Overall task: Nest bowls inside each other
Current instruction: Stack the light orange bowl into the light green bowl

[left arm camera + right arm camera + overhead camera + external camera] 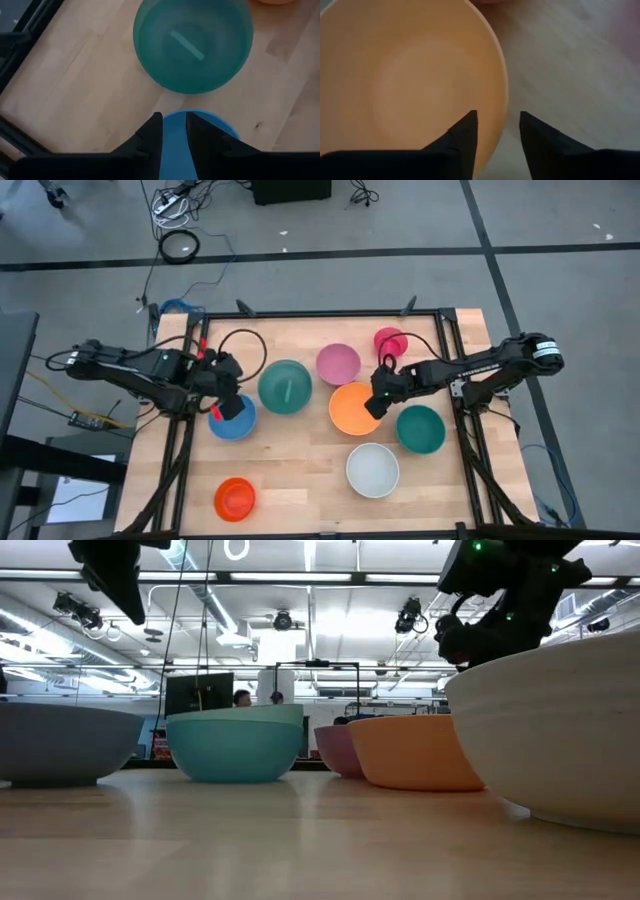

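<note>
Several bowls stand apart on the wooden table: blue [232, 420], teal [285, 386], pink [338, 364], magenta [390, 340], orange [355, 408], green [420, 429], white [372, 470] and red-orange [235, 498]. My left gripper [174, 120] hangs open above the blue bowl [175, 145], clear of it, with the teal bowl [192, 45] just beyond. My right gripper [498, 120] is open and tipped down at the orange bowl [410, 85]. Its fingers stand astride the bowl's right rim [504, 90], one over the inside and one outside. I cannot tell if they touch it.
Dark frame rails [180, 430] run along the table's left and right sides, and both arms reach in over them. The pink bowl and the green bowl stand close to the orange one. Bare wood [300, 490] lies between the red-orange and white bowls.
</note>
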Robot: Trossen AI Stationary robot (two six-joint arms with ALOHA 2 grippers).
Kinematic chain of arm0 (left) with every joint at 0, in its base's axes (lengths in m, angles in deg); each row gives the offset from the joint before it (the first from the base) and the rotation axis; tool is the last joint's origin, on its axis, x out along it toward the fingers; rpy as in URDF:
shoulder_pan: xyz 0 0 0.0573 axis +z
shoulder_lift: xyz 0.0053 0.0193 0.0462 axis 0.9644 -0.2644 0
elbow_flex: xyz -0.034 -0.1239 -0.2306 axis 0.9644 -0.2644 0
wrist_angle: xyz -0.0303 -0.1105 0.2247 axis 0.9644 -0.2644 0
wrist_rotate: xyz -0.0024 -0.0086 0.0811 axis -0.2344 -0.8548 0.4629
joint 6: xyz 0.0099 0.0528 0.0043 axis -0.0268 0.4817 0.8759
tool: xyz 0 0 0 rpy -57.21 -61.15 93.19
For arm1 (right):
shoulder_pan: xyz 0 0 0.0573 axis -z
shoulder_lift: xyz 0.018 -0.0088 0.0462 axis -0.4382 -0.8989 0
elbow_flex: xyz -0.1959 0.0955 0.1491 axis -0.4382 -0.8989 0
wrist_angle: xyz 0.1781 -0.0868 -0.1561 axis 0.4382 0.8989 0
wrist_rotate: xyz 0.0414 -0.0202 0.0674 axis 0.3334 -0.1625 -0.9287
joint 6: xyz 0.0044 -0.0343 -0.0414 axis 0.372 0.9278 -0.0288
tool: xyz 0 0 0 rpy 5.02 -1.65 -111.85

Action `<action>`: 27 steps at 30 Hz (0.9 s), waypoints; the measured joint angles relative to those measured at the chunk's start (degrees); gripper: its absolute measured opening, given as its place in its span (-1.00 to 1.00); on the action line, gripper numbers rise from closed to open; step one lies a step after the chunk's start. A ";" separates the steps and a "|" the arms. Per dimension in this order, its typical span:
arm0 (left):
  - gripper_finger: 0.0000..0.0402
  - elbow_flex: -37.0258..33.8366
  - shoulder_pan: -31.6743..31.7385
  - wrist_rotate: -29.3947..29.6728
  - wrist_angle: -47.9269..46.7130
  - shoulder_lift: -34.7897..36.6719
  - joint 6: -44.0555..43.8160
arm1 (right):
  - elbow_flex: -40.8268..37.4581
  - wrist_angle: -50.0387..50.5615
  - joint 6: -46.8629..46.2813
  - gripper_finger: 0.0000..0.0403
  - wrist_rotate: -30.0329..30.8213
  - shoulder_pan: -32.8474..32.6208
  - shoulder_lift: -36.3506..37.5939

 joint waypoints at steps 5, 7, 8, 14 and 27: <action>-0.53 -0.44 0.00 -0.01 0.00 0.00 -0.41 | -2.56 -3.35 0.02 -0.67 -0.29 0.65 0.00; -0.53 -0.44 0.00 0.00 0.00 0.00 -0.41 | -3.19 -3.97 0.21 -0.79 -0.37 0.69 0.00; -0.53 -0.44 0.00 0.01 0.00 0.00 -0.41 | -3.28 -4.18 0.27 -0.86 -0.25 0.69 0.00; -0.53 -0.44 0.00 0.02 -0.09 0.02 -0.41 | -2.59 -5.47 1.74 -0.98 -0.38 0.69 0.20; -0.53 -0.44 0.00 0.86 -1.37 0.02 -0.12 | 12.17 -19.98 14.39 -1.00 -1.01 0.31 -2.61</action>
